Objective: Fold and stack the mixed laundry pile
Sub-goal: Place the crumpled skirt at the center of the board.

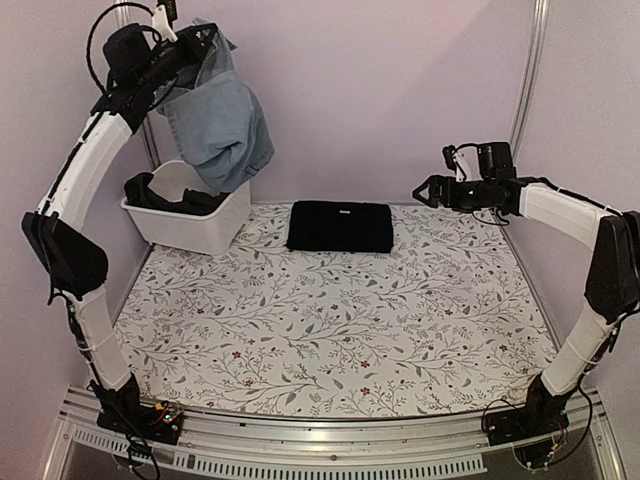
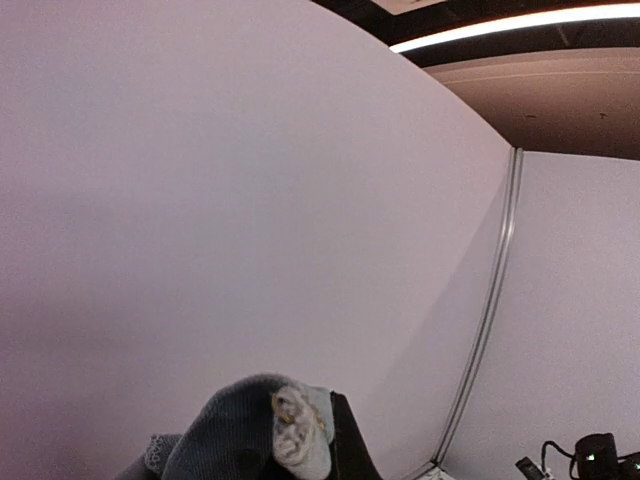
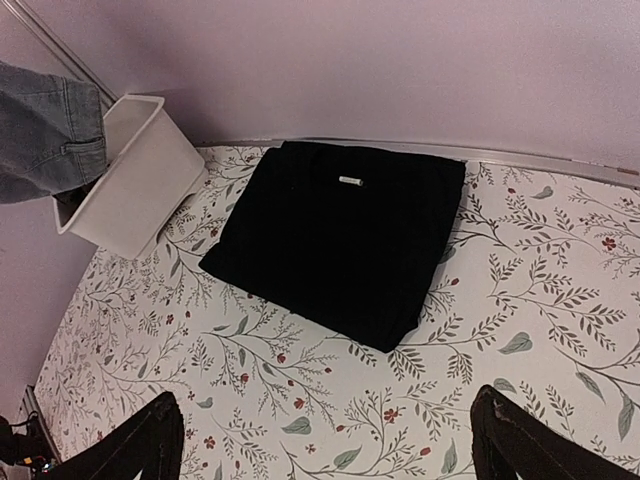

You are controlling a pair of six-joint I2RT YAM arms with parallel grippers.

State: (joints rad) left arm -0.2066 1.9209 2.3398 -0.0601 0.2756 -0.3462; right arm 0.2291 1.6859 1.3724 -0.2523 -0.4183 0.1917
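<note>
While our left pincer [image 1: 178,45] pinches the denim jeans [image 1: 222,130] by one end high over the white bin [image 1: 205,235], we risk them slipping free or snagging the dark clothes [image 1: 160,195] there, the folded black cloth [image 1: 340,227] lying at the back of the counter [image 1: 330,330] and our right pincer [image 1: 425,192] spread and holding nothing.
</note>
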